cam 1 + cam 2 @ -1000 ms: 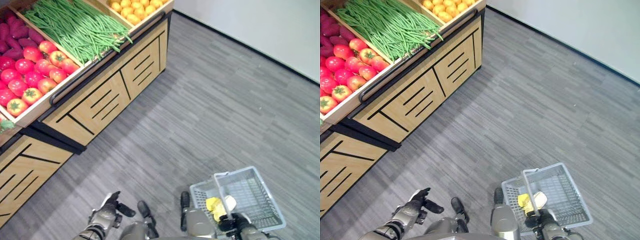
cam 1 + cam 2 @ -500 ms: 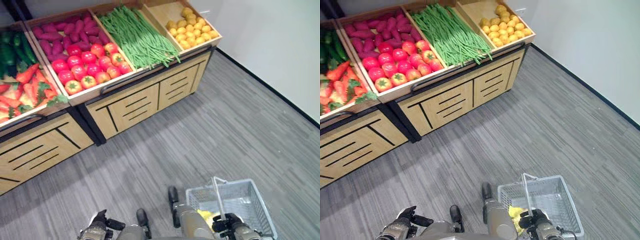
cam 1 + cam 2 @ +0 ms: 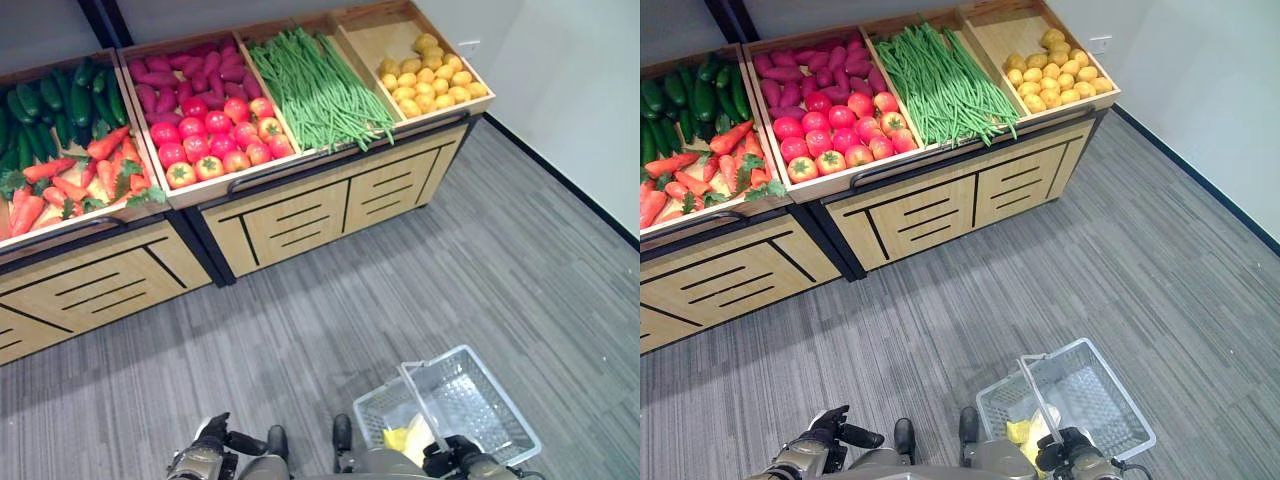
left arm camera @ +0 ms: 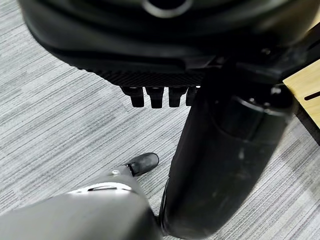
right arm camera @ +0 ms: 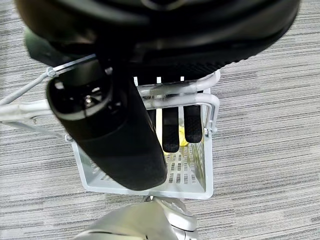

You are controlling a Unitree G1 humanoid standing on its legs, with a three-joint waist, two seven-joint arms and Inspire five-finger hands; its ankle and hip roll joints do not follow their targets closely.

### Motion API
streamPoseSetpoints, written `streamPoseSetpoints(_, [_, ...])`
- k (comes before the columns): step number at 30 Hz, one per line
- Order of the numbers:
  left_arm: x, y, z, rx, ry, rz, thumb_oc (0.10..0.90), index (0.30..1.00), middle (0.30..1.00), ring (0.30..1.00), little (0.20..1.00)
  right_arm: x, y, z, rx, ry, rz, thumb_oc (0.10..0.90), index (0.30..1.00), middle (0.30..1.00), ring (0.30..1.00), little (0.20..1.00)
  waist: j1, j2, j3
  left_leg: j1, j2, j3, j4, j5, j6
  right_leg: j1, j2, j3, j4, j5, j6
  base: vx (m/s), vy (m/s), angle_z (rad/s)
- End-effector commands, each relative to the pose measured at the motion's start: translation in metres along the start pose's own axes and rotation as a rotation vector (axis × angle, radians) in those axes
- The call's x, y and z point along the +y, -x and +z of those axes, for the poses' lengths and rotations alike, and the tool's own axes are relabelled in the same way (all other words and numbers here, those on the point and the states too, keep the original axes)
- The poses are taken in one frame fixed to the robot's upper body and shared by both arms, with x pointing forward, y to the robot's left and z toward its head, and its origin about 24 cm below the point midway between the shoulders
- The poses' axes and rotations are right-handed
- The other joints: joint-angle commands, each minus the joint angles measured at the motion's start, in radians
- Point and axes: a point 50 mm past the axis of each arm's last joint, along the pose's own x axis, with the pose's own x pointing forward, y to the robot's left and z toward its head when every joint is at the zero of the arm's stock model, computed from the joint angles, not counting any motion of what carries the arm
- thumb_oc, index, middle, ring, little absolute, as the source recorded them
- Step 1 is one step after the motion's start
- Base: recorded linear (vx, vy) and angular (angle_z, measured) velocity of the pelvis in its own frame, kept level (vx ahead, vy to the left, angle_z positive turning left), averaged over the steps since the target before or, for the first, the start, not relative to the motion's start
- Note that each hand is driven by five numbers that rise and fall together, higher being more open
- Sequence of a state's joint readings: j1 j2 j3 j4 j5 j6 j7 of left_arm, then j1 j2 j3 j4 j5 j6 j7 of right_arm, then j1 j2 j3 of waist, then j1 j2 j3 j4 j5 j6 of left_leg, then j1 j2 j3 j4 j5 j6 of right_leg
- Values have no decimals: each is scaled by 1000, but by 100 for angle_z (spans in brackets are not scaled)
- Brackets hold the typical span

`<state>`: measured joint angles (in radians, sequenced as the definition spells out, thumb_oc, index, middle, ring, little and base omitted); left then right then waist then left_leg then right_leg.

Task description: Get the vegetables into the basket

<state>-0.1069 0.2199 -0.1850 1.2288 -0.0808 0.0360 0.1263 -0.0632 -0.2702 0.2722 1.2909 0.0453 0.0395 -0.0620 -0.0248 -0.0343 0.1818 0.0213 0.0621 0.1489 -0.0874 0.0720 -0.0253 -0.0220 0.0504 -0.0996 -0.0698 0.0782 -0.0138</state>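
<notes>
**Basket carried low before the produce stand**

Grey striped flooring (image 3: 480, 250) is running up to a pale wooden produce stand (image 3: 300, 215) with black trim. In the left eye view, its bins are showing dark green cucumbers (image 3: 60, 100), orange carrots (image 3: 60, 185) with leafy tops, purple-red sweet potatoes (image 3: 175, 72), glossy red tomatoes (image 3: 215, 135), a long heap of thin green beans (image 3: 320, 90) and small round yellow fruit (image 3: 430, 82). Well apart from the stand, the basket (image 3: 490, 400), a pale grey plastic mesh tub with a thin wire handle, is hanging low on the robot's right, with something yellow (image 3: 398, 438) lying inside.

In the right eye view, the left hand (image 3: 825, 438) is sitting low at the robot's left, near nothing.

In the left wrist view, the left hand (image 4: 160, 95) is holding nothing, its fingers spread open above the floor.

In the right wrist view, the right hand (image 5: 172, 127) is curling its fingers round the basket's wire handle (image 5: 175, 100), its thumb closing alongside.
</notes>
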Motion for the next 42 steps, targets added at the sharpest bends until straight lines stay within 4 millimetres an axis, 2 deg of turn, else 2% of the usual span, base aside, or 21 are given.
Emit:
streamPoseSetpoints(1, [5, -3, 20, -44, 20, 19, 900, 1000, 1000, 1000, 1000, -11, -1, 5, -18, 5, -29, 400, 300, 300, 300, 300, -3, -17, 53, 9, -33, -26, 61, -105, 7, -32, -48, 17, 194, -214, 43, 29, -223, 20])
streamPoseSetpoints(2, [5, -3, 24, -56, 33, 13, 900, 1000, 1000, 1000, 1000, -14, -1, 5, -20, 0, -37, 400, 300, 300, 300, 300, 0, -25, 74, -39, -32, -34, 167, -124, -2, -20, -49, 8, 189, -220, 28, 10, -160, 18])
streamPoseSetpoints(3, [5, -3, 24, -56, 33, 13, 900, 1000, 1000, 1000, 1000, -14, -1, 5, -20, 0, -37, 400, 300, 300, 300, 300, -1, -24, 74, -43, -31, -35, 172, -126, -3, -21, -49, 6, 189, -220, 28, -11, -199, 22])
streamPoseSetpoints(4, [3, -3, 30, -76, 48, 3, 900, 1000, 1000, 1000, 1000, -19, 0, 3, -17, -12, -51, 400, 300, 300, 300, 300, -1, -31, 103, -125, -29, -26, 332, -116, -23, -3, -57, -18, 191, -228, 11, -10, -114, 52])
streamPoseSetpoints(5, [2, -3, 33, -85, 54, 0, 900, 1000, 1000, 1000, 1000, -21, 0, 2, -16, -16, -58, 400, 300, 300, 300, 300, -1, -31, 113, -159, -26, -30, 383, -104, -27, 0, -57, -29, 197, -234, 6, 48, -98, 68])
streamPoseSetpoints(7, [2, -2, 37, -100, 58, -3, 900, 1000, 1000, 1000, 1000, -26, 0, -1, 0, -9, -65, 400, 300, 300, 300, 300, -13, -28, 107, -190, -22, 3, 289, -92, -12, 17, -76, -68, 201, -256, 12, 159, 54, 53])
streamPoseSetpoints(8, [1, -2, 36, -98, 47, -2, 900, 1000, 1000, 1000, 1000, -27, 0, -4, 11, 2, -67, 400, 300, 300, 300, 300, -10, -28, 95, -214, -18, 5, 212, -56, -12, 27, -81, -75, 190, -252, 17, 154, 78, 25])
streamPoseSetpoints(11, [1, -2, 35, -99, 39, 0, 900, 1000, 1000, 1000, 1000, -26, 0, -5, 14, 6, -68, 400, 300, 300, 300, 300, -13, -26, 90, -218, -12, 14, 157, -21, -17, 32, -81, -79, 187, -254, 20, 148, 114, 16])
streamPoseSetpoints(12, [1, -2, 34, -97, 35, 3, 900, 1000, 1000, 1000, 1000, -27, 0, -7, 22, 10, -68, 400, 300, 300, 300, 300, -8, -25, 83, -214, -6, 18, 94, 13, -24, 51, -84, -71, 179, -257, 25, 266, 249, -9])
streamPoseSetpoints(19, [10, -3, 22, -60, 1, 18, 900, 1000, 1000, 1000, 1000, -16, 0, -6, 27, 30, -38, 400, 300, 300, 300, 300, 2, -42, 40, -183, -47, 109, 163, -85, 27, 67, -150, -3, 230, -260, 77, 343, 384, -49])
streamPoseSetpoints(23, [22, -3, 16, -44, 2, 52, 900, 1000, 1000, 1000, 1000, -13, -1, 6, -7, 62, -26, 400, 300, 300, 300, 300, 20, -54, 43, -160, -59, 171, 174, -142, 65, 28, -184, 13, 273, -173, 116, 194, 283, -45])
streamPoseSetpoints(25, [24, -3, 17, -46, 5, 59, 900, 1000, 1000, 1000, 1000, -12, -1, 7, -11, 54, -23, 400, 300, 300, 300, 300, 21, -55, 45, -138, -73, 171, 178, -170, 71, 29, -195, 22, 298, -150, 130, 210, 305, -40])
streamPoseSetpoints(27, [25, -3, 18, -50, 5, 60, 900, 1000, 1000, 1000, 1000, -12, -1, 7, -10, 45, -23, 400, 300, 300, 300, 300, 19, -55, 47, -128, -84, 169, 177, -183, 83, 15, -202, 31, 341, -135, 135, 109, 197, -31])
streamPoseSetpoints(29, [28, -3, 22, -64, 6, 64, 900, 1000, 1000, 1000, 1000, -14, -1, 8, -11, 27, -31, 400, 300, 300, 300, 300, 8, -46, 68, -89, -109, 161, 170, -203, 111, -55, -211, 47, 505, -72, 125, 90, 262, 4])
streamPoseSetpoints(33, [30, -3, 23, -63, 10, 71, 900, 1000, 1000, 1000, 1000, -15, -1, 8, -14, 2, -35, 400, 300, 300, 300, 300, -4, -37, 87, -53, -119, 163, 157, -216, 121, -112, -202, 53, 579, -79, 118, 51, 168, -4])
streamPoseSetpoints(34, [31, -3, 24, -64, 8, 75, 900, 1000, 1000, 1000, 1000, -15, -1, 8, -12, -1, -34, 400, 300, 300, 300, 300, -2, -33, 88, -54, -113, 173, 146, -203, 123, -143, -183, 63, 562, -96, 107, 34, 100, -7])
streamPoseSetpoints(35, [33, -3, 24, -59, 4, 78, 900, 1000, 1000, 1000, 1000, -15, -1, 6, -3, -6, -29, 400, 300, 300, 300, 300, -4, -20, 92, -39, -103, 173, 128, -195, 115, -156, -158, 74, 466, -120, 108, 19, 61, -6])
streamPoseSetpoints(36, [33, -3, 24, -59, 4, 78, 900, 1000, 1000, 1000, 1000, -15, -1, 6, -3, -6, -29, 400, 300, 300, 300, 300, -2, -19, 91, -41, -102, 176, 128, -195, 115, -159, -157, 76, 466, -118, 108, 47, 59, -2])
streamPoseSetpoints(37, [33, -3, 22, -53, 5, 79, 900, 1000, 1000, 1000, 1000, -15, -1, 6, -1, -7, -29, 400, 300, 300, 300, 300, -1, -14, 92, -42, -96, 179, 128, -193, 110, -166, -148, 82, 371, -112, 116, 14, 15, -7])
streamPoseSetpoints(39, [33, -3, 24, -57, 8, 81, 900, 1000, 1000, 1000, 1000, -15, -1, 9, -10, -8, -30, 400, 300, 300, 300, 300, 1, -16, 106, -36, -96, 188, 134, -191, 106, -205, -122, 136, 212, -37, 145, 59, -6, -24])
streamPoseSetpoints(42, [31, -4, 24, -54, -13, 72, 900, 1000, 1000, 1000, 1000, -13, -1, 7, -7, -6, -21, 400, 300, 300, 300, 300, -9, -16, 115, -11, -106, 167, 139, -200, 100, -198, -108, 151, 208, -43, 151, 93, -40, 7])
